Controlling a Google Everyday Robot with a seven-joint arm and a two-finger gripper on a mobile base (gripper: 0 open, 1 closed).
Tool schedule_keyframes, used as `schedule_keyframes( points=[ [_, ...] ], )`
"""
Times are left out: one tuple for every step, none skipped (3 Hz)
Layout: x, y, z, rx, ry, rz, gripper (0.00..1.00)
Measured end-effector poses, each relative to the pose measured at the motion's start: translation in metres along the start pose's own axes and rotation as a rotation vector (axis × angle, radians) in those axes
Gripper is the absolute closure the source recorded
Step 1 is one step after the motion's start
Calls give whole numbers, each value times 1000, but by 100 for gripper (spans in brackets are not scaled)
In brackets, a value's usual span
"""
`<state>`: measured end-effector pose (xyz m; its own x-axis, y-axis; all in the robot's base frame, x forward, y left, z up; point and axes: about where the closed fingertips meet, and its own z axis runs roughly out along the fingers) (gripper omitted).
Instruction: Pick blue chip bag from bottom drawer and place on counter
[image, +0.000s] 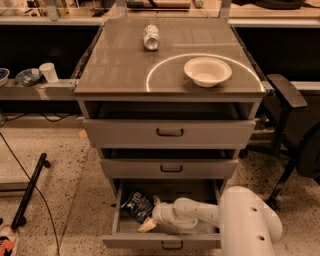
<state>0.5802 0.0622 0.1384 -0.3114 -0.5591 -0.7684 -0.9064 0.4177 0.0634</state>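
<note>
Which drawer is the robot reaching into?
The bottom drawer, the lowest one, pulled out farthest. The gripper is down inside it, beside the blue chip bag. The top drawer and middle drawer have no arm in them.

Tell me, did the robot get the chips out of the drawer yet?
Not yet. Done: the bottom drawer is pulled open. In hand: the gripper is down inside it, right beside the blue chip bag. Left: lifting the bag out and putting it on the counter, where a can and bowl sit.

You're seeing 3 drawers (125, 134), 1 blue chip bag (136, 204), 1 can (151, 37), 1 bowl (207, 71), 1 gripper (150, 216), lower ctr in bottom drawer (162, 242).
</note>
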Motion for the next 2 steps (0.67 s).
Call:
schedule_keyframes(
  points=[
    [-4, 0, 10, -27, -17, -25, 19],
    [-6, 1, 17, -47, -30, -58, 43]
  ],
)
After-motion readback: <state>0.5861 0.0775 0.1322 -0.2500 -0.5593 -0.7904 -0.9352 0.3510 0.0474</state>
